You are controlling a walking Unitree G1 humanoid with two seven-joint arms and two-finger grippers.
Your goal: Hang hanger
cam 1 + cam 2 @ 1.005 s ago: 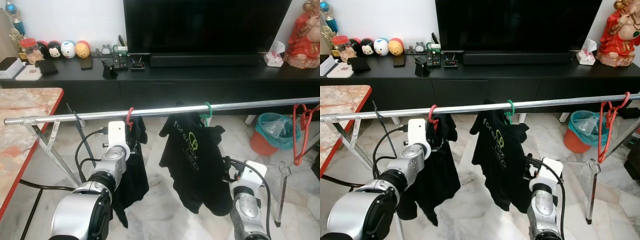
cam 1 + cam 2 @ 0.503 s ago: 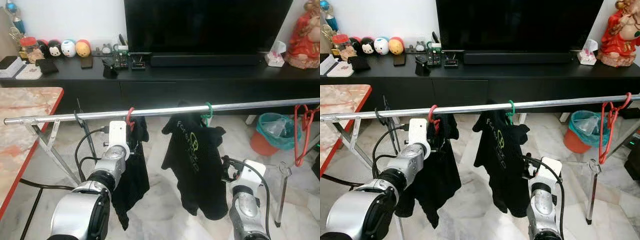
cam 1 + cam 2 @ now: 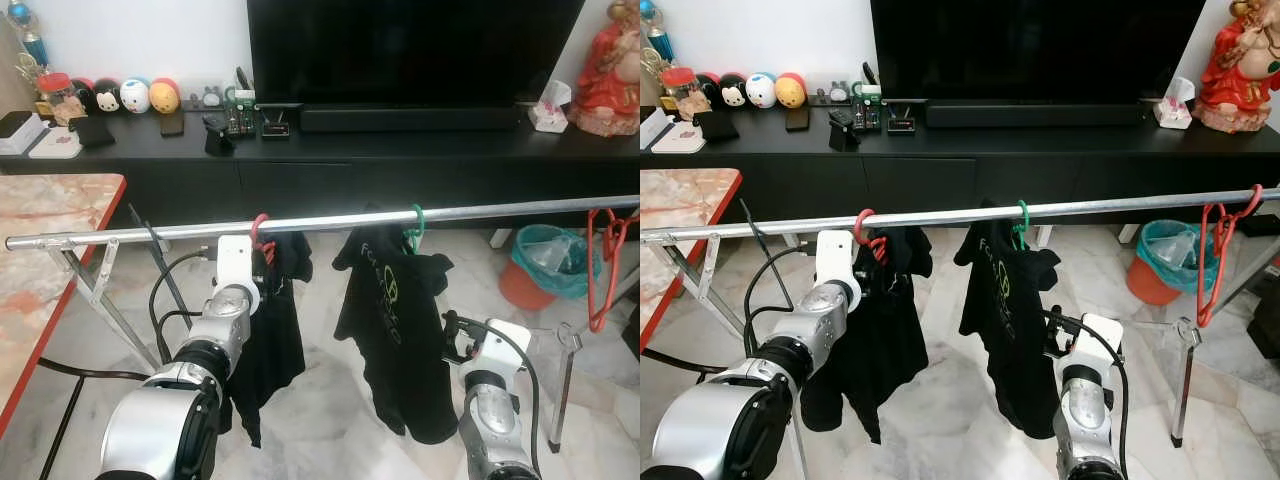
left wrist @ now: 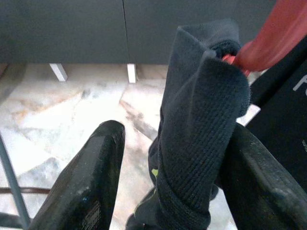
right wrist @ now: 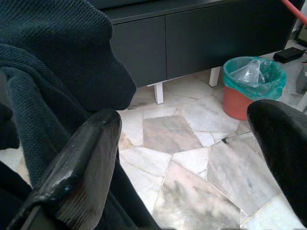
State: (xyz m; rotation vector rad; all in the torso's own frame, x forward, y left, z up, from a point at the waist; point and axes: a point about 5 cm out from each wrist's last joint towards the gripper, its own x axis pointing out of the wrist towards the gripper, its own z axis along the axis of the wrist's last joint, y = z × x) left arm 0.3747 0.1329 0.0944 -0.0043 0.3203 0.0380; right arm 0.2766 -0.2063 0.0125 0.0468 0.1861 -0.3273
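I see a long metal rail [image 3: 330, 220] running from 9 to 3 o'clock across the room, in front of a black TV cabinet [image 3: 400, 160]. Two dark shirts hang from it: one [image 3: 400, 320] on a green hanger [image 3: 414, 222] near centre, the other [image 3: 265, 340] on a red hanger [image 3: 258, 232] towards 9 o'clock (its hook sits over the rail). My left gripper [image 4: 168, 191] is up at that red hanger, fingers [image 4: 96, 182] spread with a fold of shirt between them. My right gripper [image 5: 187, 158] is low at 5 o'clock, fingers wide apart beside the printed shirt. More red hangers [image 3: 603, 260] hang at 3 o'clock.
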